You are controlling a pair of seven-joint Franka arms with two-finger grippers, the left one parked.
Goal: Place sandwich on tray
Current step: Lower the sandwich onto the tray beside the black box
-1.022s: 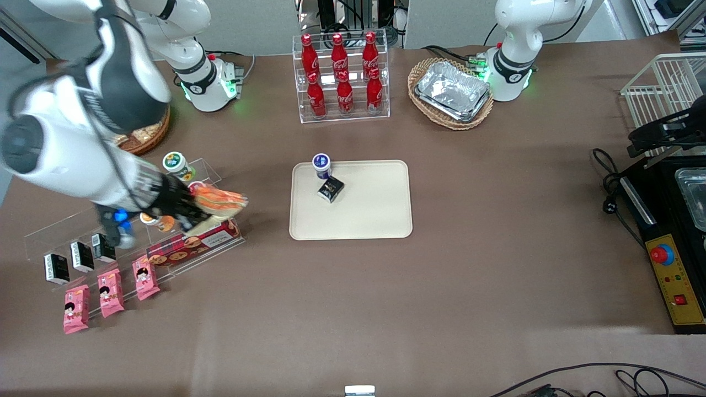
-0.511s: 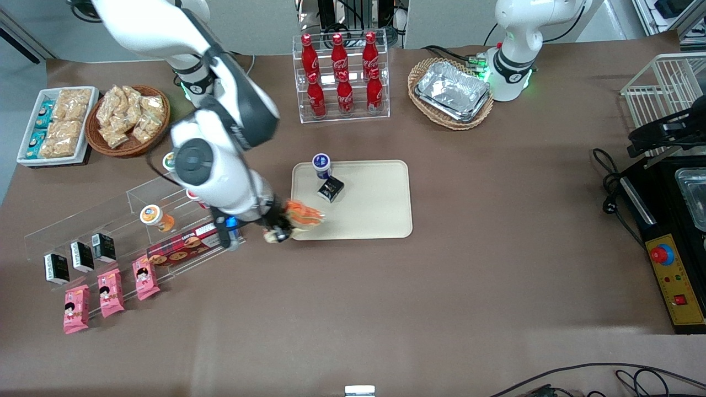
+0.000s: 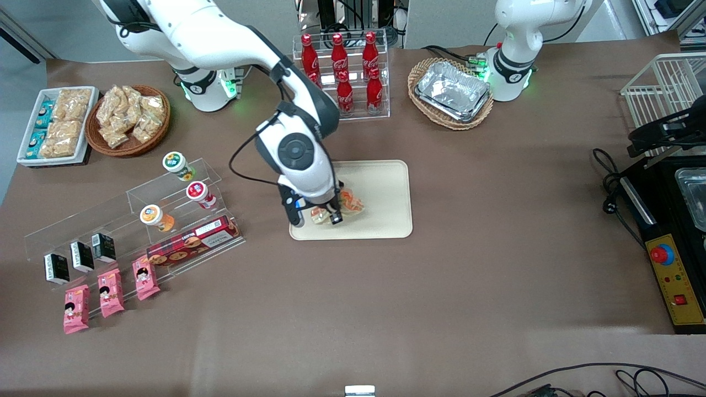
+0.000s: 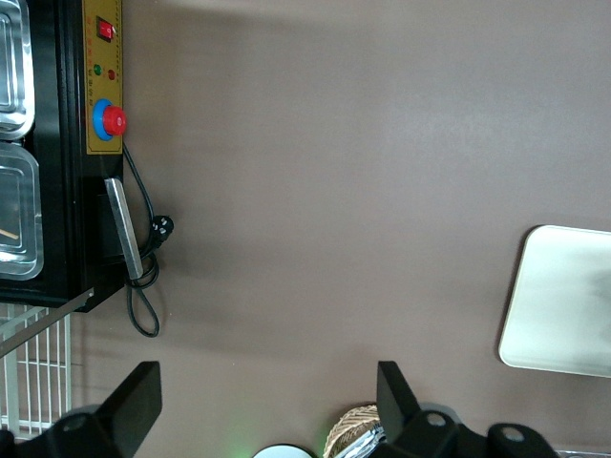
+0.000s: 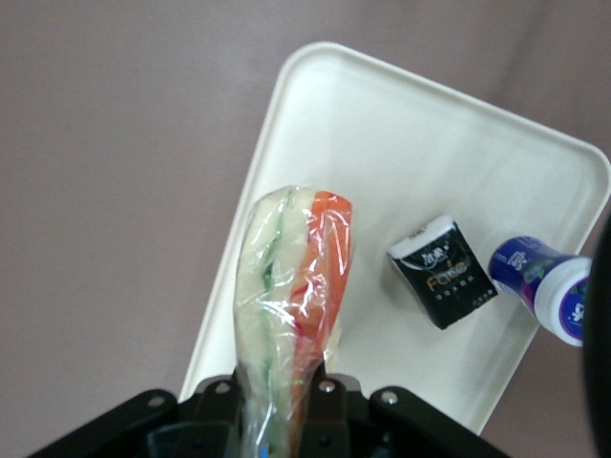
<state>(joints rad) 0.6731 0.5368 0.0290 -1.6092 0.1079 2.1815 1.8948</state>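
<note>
My right gripper [image 3: 325,216] is shut on the wrapped sandwich [image 3: 345,205] and holds it above the cream-beige tray [image 3: 386,209], over the tray's near part toward the working arm's end. In the right wrist view the sandwich [image 5: 291,286] stands between the jaws, cream bread with orange and green filling, with the tray [image 5: 382,172] below it. A small black box [image 5: 442,271] and a blue-capped jar [image 5: 549,286] sit on the tray; my arm hides them in the front view. A corner of the tray [image 4: 563,305] shows in the left wrist view.
Clear stepped racks with small jars [image 3: 196,191], a biscuit box [image 3: 190,241], black cartons and pink packets [image 3: 110,292] stand toward the working arm's end. A cola bottle rack [image 3: 342,77], a basket of foil trays [image 3: 452,91], cracker basket [image 3: 129,118] and a white snack tray [image 3: 55,124] lie farther back.
My right gripper has carried the sandwich from the clear racks across to above the tray. The arm now covers the black box and the blue-capped jar in the front view.
</note>
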